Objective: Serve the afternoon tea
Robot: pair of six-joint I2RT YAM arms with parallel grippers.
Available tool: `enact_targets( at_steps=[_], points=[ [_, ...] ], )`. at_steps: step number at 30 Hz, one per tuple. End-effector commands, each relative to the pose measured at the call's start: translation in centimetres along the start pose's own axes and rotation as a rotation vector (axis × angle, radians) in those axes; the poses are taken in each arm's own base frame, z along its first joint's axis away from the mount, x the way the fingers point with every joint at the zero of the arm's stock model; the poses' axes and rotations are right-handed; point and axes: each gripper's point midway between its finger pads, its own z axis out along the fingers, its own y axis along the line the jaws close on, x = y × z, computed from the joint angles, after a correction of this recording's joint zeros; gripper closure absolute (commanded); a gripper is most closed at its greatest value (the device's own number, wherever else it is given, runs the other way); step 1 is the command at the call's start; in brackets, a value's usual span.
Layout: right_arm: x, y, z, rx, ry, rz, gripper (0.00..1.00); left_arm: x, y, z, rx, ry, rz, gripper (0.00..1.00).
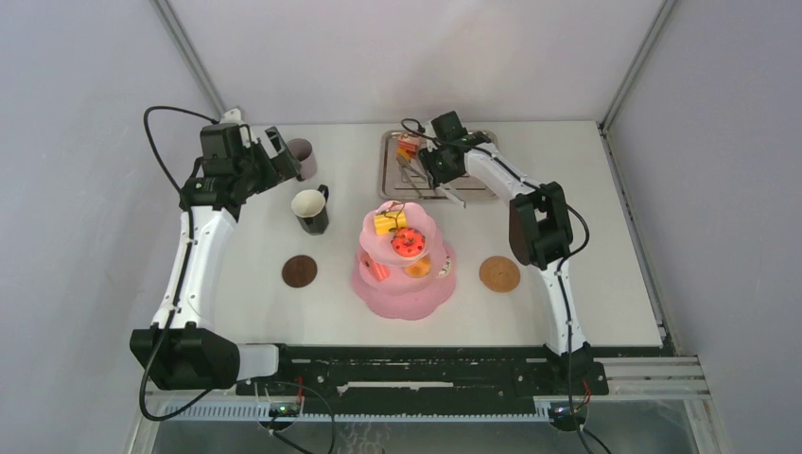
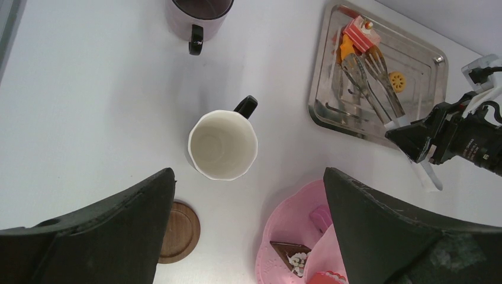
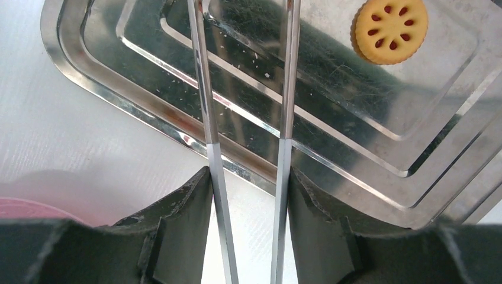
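Top external view, from the left: our left fingers (image 1: 276, 161) hang above the far left of the desk (image 1: 236, 284), just beside the mauve mug (image 1: 303, 156). In the left wrist view they are spread wide with nothing between them. Below them the black mug (image 2: 223, 145) stands upright, white inside and apart from the mauve one. A round brown coaster (image 1: 299, 271) lies bare on the near side of the black mug.

In the middle of the desk we see the pink stand (image 1: 404, 293) with its gold handle (image 1: 395, 208). A yellow cake (image 1: 388, 223) and a red ring donut (image 1: 409, 243) sit on the top tier. More small pastries rest on the lower tiers, but they are too small for us to name.

Behind the stand, at the far edge, lies the steel tray (image 2: 423, 59). It holds a pink-and-red cake (image 2: 362, 34), an orange piece (image 2: 345, 47) and a yellow biscuit (image 3: 389, 29). Our right fingers (image 3: 183, 219) are clamped on the two handles of the tongs (image 3: 285, 89). The tips of the tongs reach into the tray near the pink-and-red cake, and we cannot tell whether they touch it. The biscuit lies apart from the tongs.

To the right of the stand, a second coaster (image 1: 499, 274) lies bare.
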Motion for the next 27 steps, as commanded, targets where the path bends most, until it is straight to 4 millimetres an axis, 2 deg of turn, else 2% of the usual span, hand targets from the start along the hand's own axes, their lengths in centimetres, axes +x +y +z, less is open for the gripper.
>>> enact_targets(
  at_steps=[1,9,18,27],
  points=[
    [-4.4,0.7,-3.9,-0.002,-0.145,0.002,0.45,-2.7,-1.4,-1.3,0.042,-0.075,0.021,0.00],
    [-4.8,2.5,-2.8,-0.021,-0.147,-0.007,0.45,-2.6,-1.2,-1.8,0.035,-0.084,0.023,0.00],
    [-5.2,1.7,-1.3,0.039,-0.135,-0.001,0.46,-2.8,-1.1,-2.0,0.030,-0.091,0.027,0.00],
    [-5.7,1.5,-1.0,0.046,-0.142,-0.010,0.50,-2.5,-1.0,-1.8,0.027,-0.083,0.029,0.00]
  ],
)
